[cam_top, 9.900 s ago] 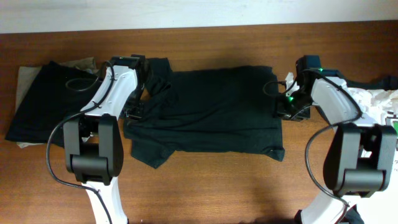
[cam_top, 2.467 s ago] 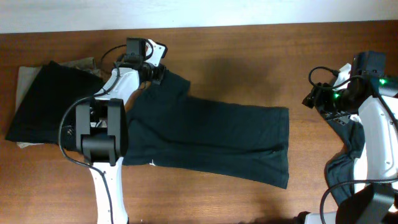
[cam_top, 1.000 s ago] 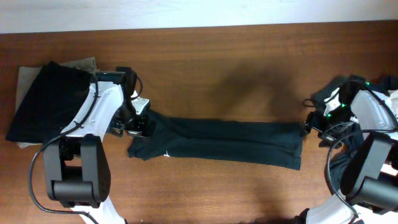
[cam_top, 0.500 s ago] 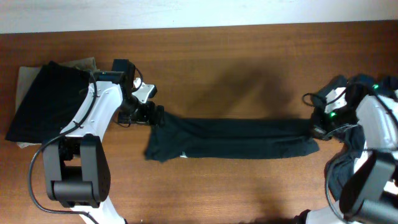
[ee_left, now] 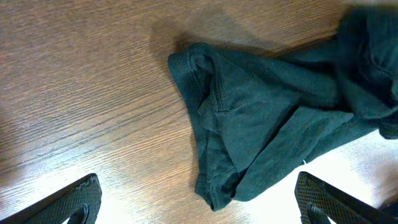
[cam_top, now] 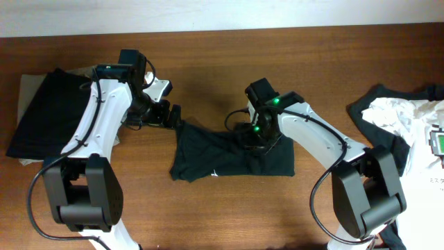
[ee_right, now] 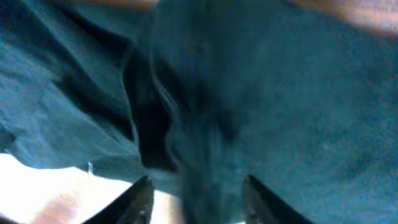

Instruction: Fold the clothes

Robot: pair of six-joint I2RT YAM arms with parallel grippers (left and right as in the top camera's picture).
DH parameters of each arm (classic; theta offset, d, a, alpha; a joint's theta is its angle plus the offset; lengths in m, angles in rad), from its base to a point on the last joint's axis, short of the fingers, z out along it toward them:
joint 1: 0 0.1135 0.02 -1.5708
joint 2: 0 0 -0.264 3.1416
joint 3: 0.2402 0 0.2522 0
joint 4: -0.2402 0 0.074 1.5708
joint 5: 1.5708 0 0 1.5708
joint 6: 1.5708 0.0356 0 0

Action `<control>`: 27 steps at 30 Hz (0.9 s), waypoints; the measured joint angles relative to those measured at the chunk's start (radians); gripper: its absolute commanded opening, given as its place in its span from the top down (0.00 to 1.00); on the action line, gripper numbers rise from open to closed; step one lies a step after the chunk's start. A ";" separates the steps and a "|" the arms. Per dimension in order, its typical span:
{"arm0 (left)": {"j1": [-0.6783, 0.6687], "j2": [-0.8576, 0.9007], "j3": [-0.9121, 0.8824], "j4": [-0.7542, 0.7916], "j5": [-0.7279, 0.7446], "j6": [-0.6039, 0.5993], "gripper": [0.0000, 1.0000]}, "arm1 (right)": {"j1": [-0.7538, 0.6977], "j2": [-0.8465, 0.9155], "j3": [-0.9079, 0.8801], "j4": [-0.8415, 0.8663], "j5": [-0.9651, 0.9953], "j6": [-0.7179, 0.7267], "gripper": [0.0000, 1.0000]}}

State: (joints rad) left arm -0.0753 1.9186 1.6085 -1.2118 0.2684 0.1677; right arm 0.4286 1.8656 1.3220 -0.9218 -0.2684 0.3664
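On the wooden table (cam_top: 208,55), the black T-shirt (cam_top: 232,151) lies doubled over; the left gripper (cam_top: 172,118) hangs spread beside its left edge, while the right gripper (cam_top: 260,136) straddles a fold, its grip unclear.

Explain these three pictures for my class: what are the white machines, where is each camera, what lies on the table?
The white machines are two robot arms, each ending in a two-finger gripper. The wide picture looks down from above the table. The other two come from cameras on the wrists, looking past each arm's fingers. A dark shirt lies crumpled mid-table. At the left edge sit folded clothes, at the right an unsorted pile. The left gripper is open over the shirt's left end, holding nothing. The right gripper is down on the shirt; its picture is too blurred to show whether it grips.
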 measured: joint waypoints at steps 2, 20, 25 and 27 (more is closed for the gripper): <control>0.004 0.000 0.000 -0.016 0.000 0.000 0.01 | -0.040 0.000 0.000 -0.052 0.005 0.000 0.47; 0.027 -0.013 -0.450 0.500 0.265 -0.013 0.22 | -0.097 -0.294 -0.047 0.002 -0.077 -0.137 0.95; -0.058 0.058 -0.450 0.503 0.348 -0.154 1.00 | -0.112 -0.294 -0.047 -0.052 -0.072 -0.138 0.96; -0.027 0.088 -0.437 0.430 0.351 -0.179 0.99 | -0.112 -0.294 -0.047 -0.061 -0.072 -0.138 0.96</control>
State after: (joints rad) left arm -0.1020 2.0064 1.1717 -0.7818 0.6193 -0.0113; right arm 0.3164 1.5719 1.2755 -0.9825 -0.3405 0.2283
